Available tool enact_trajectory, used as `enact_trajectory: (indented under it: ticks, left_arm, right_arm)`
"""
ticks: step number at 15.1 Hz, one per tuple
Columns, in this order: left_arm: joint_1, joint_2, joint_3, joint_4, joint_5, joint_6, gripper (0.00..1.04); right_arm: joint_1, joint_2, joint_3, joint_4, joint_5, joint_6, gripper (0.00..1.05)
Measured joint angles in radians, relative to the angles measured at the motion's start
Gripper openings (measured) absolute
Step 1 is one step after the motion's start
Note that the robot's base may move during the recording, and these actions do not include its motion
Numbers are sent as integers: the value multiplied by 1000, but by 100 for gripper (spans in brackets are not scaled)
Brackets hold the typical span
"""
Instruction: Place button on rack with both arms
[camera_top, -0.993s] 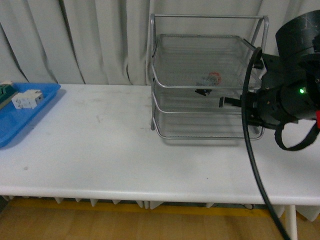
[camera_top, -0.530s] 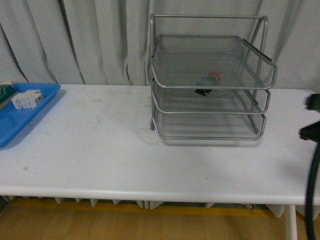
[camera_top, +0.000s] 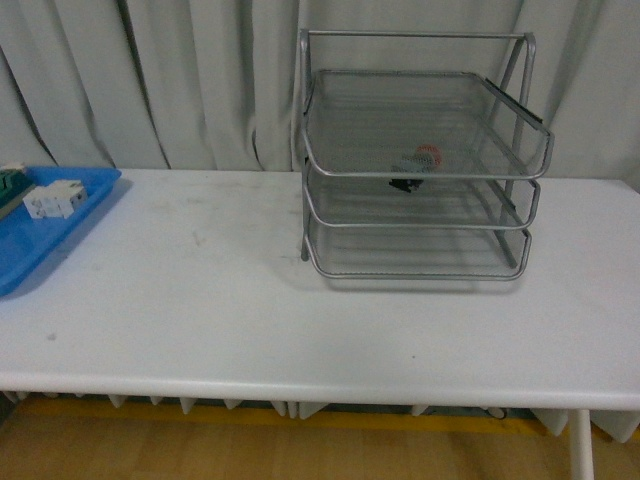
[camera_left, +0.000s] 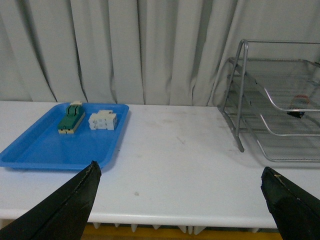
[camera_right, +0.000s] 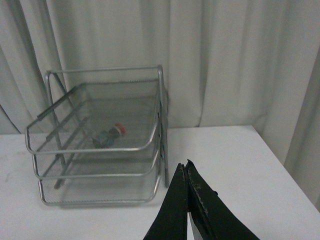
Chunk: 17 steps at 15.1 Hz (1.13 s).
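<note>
A: Front view first: where is the button?

B: It lies on its side in the middle tray of the rack, seen partly through the top tray's mesh, red cap up and to the right, dark body against the mesh. The right wrist view shows it the same way, in the middle tray.

A: And the rack itself?

B: It stands on the white surface near the back edge, right of centre. Nothing touches it.

A: The hands?

B: Neither shows in the front view. The left hand has its fingers spread wide apart and holds nothing; it sits near the front edge, well apart from the rack. The right hand has its fingers pressed together, empty, near the rack's right side but not touching.

A: So how far along?

B: I judge the placing done: the button rests in the rack, free of both hands. Nothing seems left but parking the arms.

A: Anything else about?

B: A blue tray at the left edge carries a green switch and a white block.
</note>
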Motion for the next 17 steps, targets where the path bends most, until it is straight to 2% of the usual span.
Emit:
enact_trajectory:
  ticks: [1,2,3,9,10,17]
  left_arm:
    - [0,0,0,0,0,0,98]
    - [0,0,0,0,0,0,98]
    - [0,0,0,0,1,0,98]
    - [0,0,0,0,0,0,98]
    - [0,0,0,0,0,0,98]
    - [0,0,0,0,0,0,98]
  right_arm:
    - [10,-29,-37,-19,14,-8,2]
    - [71,-57,-79,-44,85,-13,2]
    - [90,-87,-95,-53,84,-19,2]
    - [88,-354,-178,-210,93,-21,2]
    - [88,-358,-208,-159,93,-21,2]
    - [88,-543,-212,-353,95,-21,2]
